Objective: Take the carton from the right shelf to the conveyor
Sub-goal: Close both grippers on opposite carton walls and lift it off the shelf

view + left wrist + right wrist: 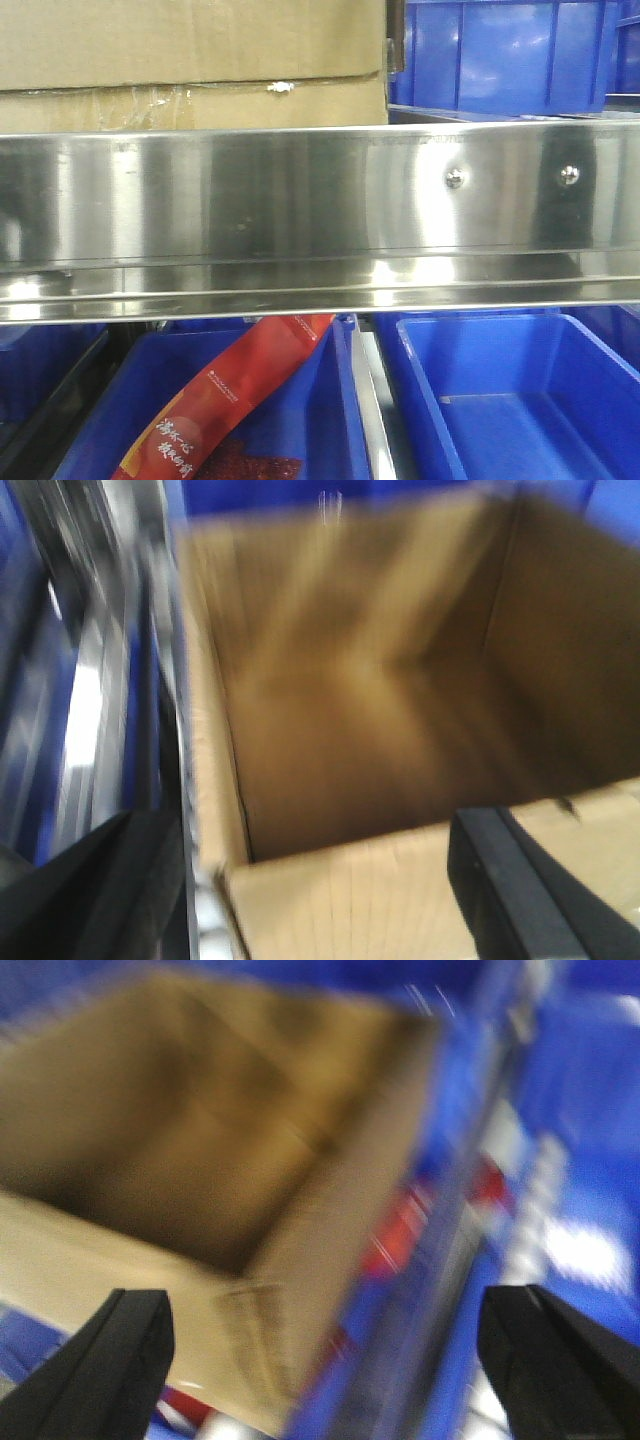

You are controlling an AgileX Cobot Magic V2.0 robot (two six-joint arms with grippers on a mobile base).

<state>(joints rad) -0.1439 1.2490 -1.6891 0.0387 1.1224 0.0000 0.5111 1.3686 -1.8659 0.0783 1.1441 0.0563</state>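
Brushed stainless steel of the right shelf (pixel 250 200), filling the front view edge to edge, two screw heads (pixel 455 179) on its wide rail. Behind and above that rail, at upper left: the carton (pixel 190 60), seated on the shelf level, blue bins (pixel 500 50) just beside it, lower bins (pixel 480 400) underneath, one with a red packet (pixel 240 390). No conveyor in sight.

Both wrist views heavily blurred, looking down into the open-topped box. Left gripper (pixel 315 840) spread wide, near wall of the box framed between its dark fingers (pixel 530 900), clamping nothing. Right gripper (pixel 325 1300) likewise released and empty, near corner of the box framed between its fingers.

Probable risks: thin cardboard wall buckling or tearing under a pinch on one side; box bottom catching on the raised rail if drawn out too low; tilting under an uneven two-arm lift; a knock against the neighbouring bin.

Plain brown corrugated board, bare inside, apparently empty, blur permitting. Flap seam low on the front face, crinkled clear tape (pixel 130 98) below it, small white speck (pixel 280 88) toward the right end.
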